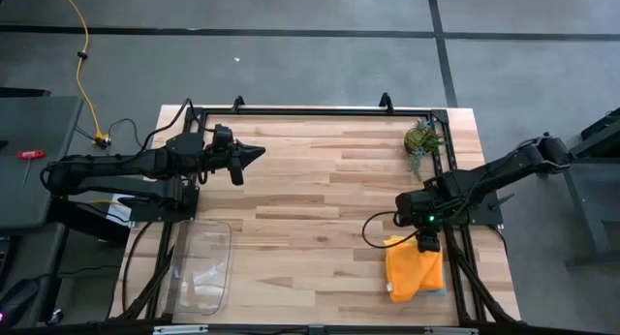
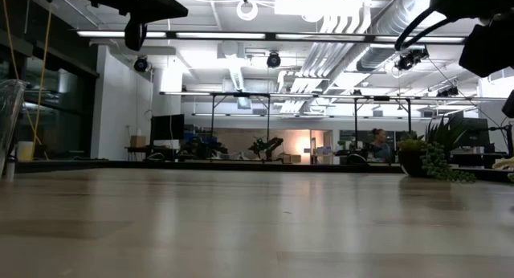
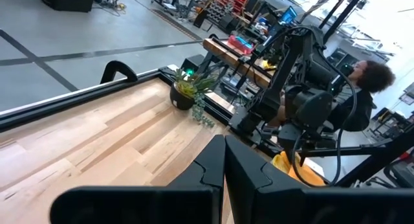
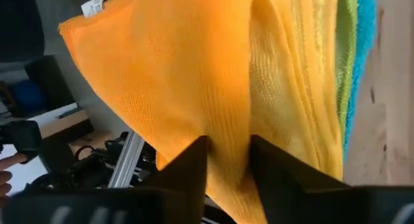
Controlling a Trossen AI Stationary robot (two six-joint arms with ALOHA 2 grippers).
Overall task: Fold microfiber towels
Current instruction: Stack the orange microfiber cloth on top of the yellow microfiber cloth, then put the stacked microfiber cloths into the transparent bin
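The microfiber towels (image 1: 415, 269) lie in a stack near the table's right near corner. The orange one (image 4: 168, 75) is on top, and edges of a yellow one (image 4: 284, 88), a lime green one (image 4: 348, 49) and a teal one (image 4: 365, 30) show beside it. My right gripper (image 1: 427, 243) slants down onto the far end of the stack. It is open, with a raised fold of the orange towel between its fingers (image 4: 228, 146). My left gripper (image 1: 260, 153) is shut and hangs level above the table's far left part, pointing right, with nothing in it (image 3: 224, 143). My right gripper's two fingers (image 4: 194, 166) stand on either side of a raised fold of the orange towel (image 4: 228, 130), coming at it slanting down from above. Whether the fingers touch the cloth I cannot tell. The towel rests on the stack.
A small potted plant (image 1: 421, 139) stands at the far right of the table. A clear plastic tray (image 1: 203, 267) lies near the left front edge. Bare wood lies across the middle. A black rail (image 1: 310, 110) runs along the far edge. A person (image 3: 365, 75) sits beyond the right side.
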